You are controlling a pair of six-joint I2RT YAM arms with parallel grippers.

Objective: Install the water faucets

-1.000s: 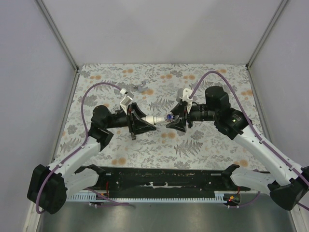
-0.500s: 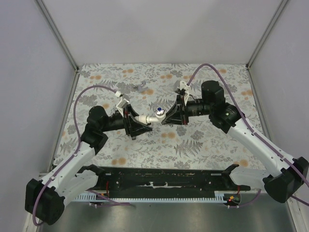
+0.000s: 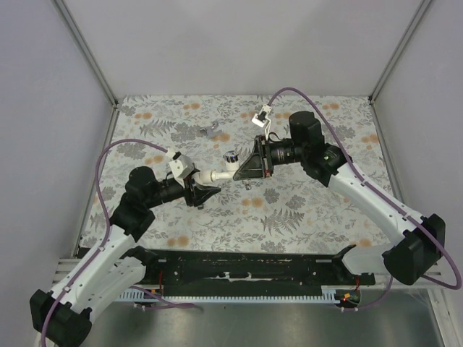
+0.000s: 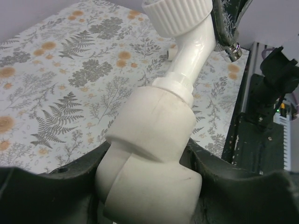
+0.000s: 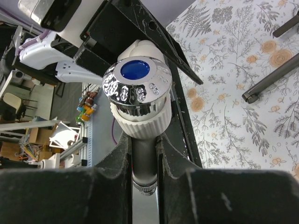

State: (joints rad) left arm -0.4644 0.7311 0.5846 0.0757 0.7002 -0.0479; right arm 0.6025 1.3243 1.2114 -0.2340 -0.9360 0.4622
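Note:
One white water faucet (image 3: 228,163) hangs in the air between my two grippers over the flowered mat. It has a chrome cap with a blue dot (image 5: 135,84) and a ribbed white collar (image 4: 176,16). Its bent body runs into a thick white elbow fitting (image 4: 149,154). My left gripper (image 3: 202,188) is shut on that fitting (image 3: 207,176), which fills the space between its jaws (image 4: 149,186). My right gripper (image 3: 244,169) is shut on the faucet's stem (image 5: 144,161), its silvery end showing between the fingers. No other faucet shows.
A tiny grey metal piece (image 3: 211,131) lies on the mat at the back. Dark metal rods (image 5: 271,79) lie on the mat to the right in the right wrist view. A small pale piece (image 4: 172,53) lies beyond the faucet. A black rail (image 3: 239,269) runs along the near edge.
Both grippers moved left and away from the near edge with the joined faucet and fitting. The right gripper turned, and the faucet's cap now points more toward the back.

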